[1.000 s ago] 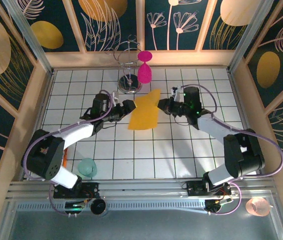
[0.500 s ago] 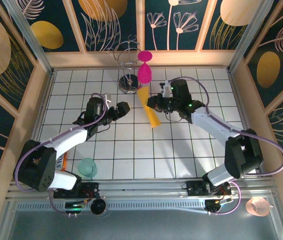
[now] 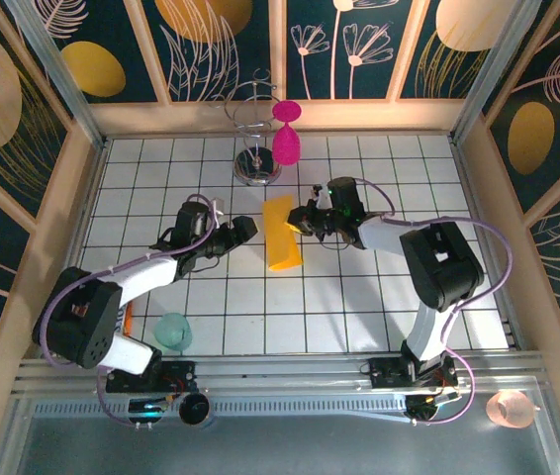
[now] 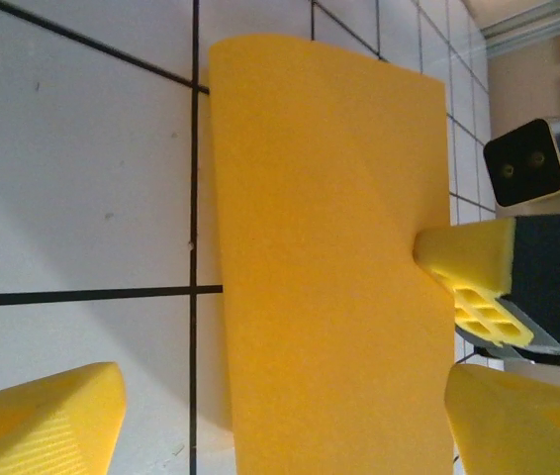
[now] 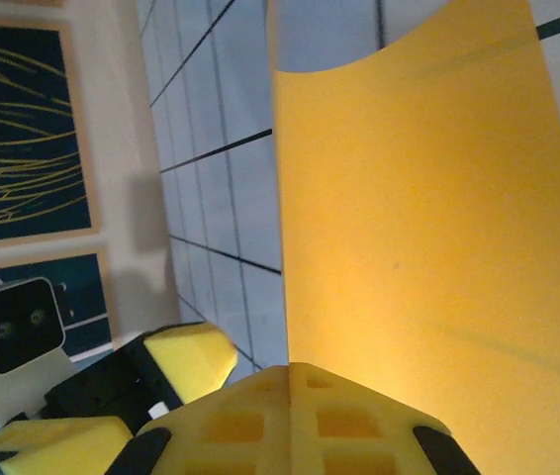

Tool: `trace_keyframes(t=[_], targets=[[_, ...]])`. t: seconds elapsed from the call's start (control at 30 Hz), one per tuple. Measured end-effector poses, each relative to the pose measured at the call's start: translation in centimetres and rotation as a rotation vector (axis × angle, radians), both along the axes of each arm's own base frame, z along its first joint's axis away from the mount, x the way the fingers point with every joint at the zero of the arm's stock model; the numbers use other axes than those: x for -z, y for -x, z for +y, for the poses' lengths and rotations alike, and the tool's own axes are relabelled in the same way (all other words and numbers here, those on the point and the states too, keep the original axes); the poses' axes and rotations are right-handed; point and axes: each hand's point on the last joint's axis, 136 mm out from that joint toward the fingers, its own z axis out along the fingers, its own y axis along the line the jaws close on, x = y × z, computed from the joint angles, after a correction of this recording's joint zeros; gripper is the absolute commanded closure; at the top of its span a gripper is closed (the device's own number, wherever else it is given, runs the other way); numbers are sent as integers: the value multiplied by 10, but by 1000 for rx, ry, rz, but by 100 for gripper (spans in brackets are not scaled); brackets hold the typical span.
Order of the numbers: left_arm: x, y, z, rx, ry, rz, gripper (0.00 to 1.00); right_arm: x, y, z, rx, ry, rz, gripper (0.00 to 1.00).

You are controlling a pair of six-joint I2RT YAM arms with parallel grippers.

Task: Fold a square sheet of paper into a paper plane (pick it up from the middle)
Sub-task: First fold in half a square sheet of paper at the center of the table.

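**A:** Where do we find the orange-yellow sheet of paper (image 3: 282, 236)?

**B:** Near the middle of the white tiled table (image 3: 359, 317), between the two grippers. It lies on our side of the magenta goblet (image 3: 286, 141), which hangs on a wire stand (image 3: 256, 163).

**A:** Which way does it run?

**B:** From above we see a narrow strip. Its long axis goes from the far side toward us, with the far end leaning slightly left. The surface bows, and from the right wrist the far edge shows as a curve.

**A:** Is it folded flat or only curled over?

**B:** We cannot tell from these views.

**A:** Anything to read on it?

**B:** We see plain colour, one even orange-yellow, on each face that shows.

**A:** And the right gripper (image 3: 305, 220)?

**B:** It is closed on the sheet's right long edge, about halfway along. From the left wrist we see one of its yellow fingertips (image 4: 466, 265) pressed against that edge.

**A:** The left gripper (image 3: 244, 230)?

**B:** Its jaws stand wide apart just beside the left long edge, gripping nothing. Its own camera looks along the strip, with its fingers (image 4: 47, 421) spread to either side at the bottom of that view.
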Motion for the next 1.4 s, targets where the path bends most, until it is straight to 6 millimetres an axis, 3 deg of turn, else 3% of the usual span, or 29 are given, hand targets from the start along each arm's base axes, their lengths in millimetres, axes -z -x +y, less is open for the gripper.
trace_keyframes(t=[0.1,0.27,0.53,0.73,1.17,1.4], targets=[[14,1,-2,2,-8,41,27,18,-2,-3,-9,36,9,100],[27,-5,-20,34,-33,75,28,32,-6,-2,-39,85,-4,100],[32,-31,-41,45,-76,76,34,39,-12,-2,-69,107,-35,100],[55,-31,-40,29,-132,128,36,39,-21,-1,-84,105,-51,100],[68,-44,-47,17,-163,162,55,41,-24,-2,-115,88,-53,100],[77,-47,-44,-7,-198,183,64,48,-23,-8,-112,125,-28,83]])
